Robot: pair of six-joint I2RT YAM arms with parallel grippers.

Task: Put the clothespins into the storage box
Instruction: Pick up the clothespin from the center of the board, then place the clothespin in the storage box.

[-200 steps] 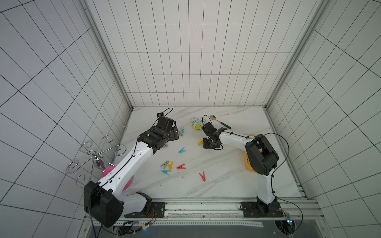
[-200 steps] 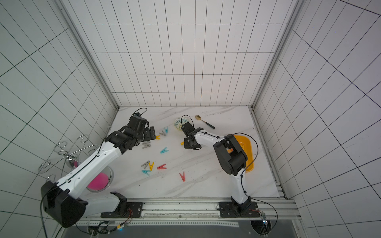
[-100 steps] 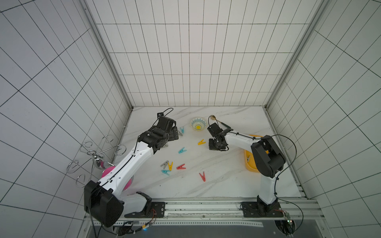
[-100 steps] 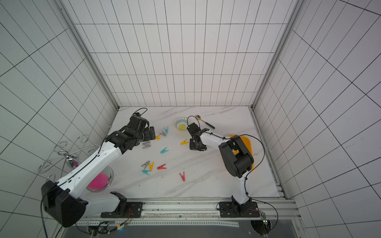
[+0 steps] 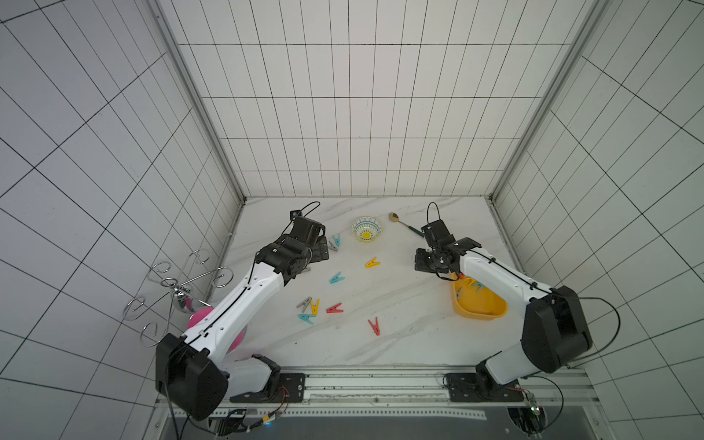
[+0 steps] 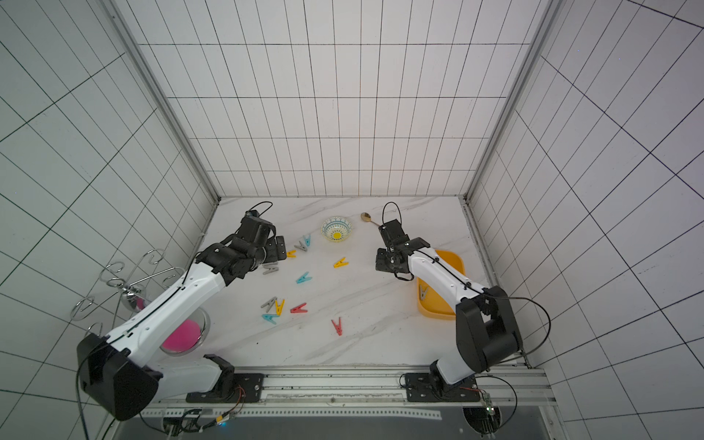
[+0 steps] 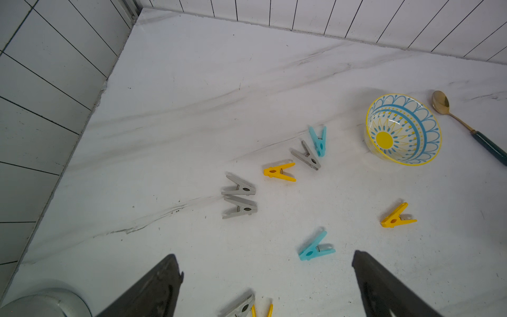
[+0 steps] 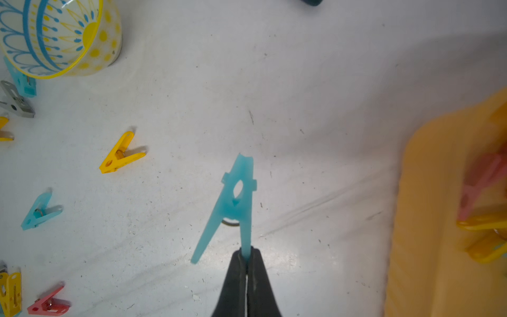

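One teal clothespin (image 8: 236, 197) is seen pinched by a single leg between the clenched jaws of the right gripper (image 8: 245, 258), held clear of the marble table (image 8: 301, 82) and just beside the yellow storage box (image 8: 428, 192), not yet over it; the carry to the box is judged to be the step in hand; several pegs (image 8: 477, 186), red and yellow among them, are already lodged in the box, though blurred in the right wrist view; about a dozen more clothespins (image 5: 336, 278) are left scattered on the table in both top views, well apart from the box; the left gripper (image 7: 266, 259) is held with jaws spread wide and empty above that scatter, a second teal peg (image 7: 315, 247) lying nearest its fingertips; the patterned bowl (image 5: 367, 228) and gold spoon (image 5: 394, 217) are left untouched near the back wall; the next move is judged to call for the held clothespin to be brought across the low rim and released only once above the box floor; with so slight a grip on one thin leg, a slip could be risked by haste.
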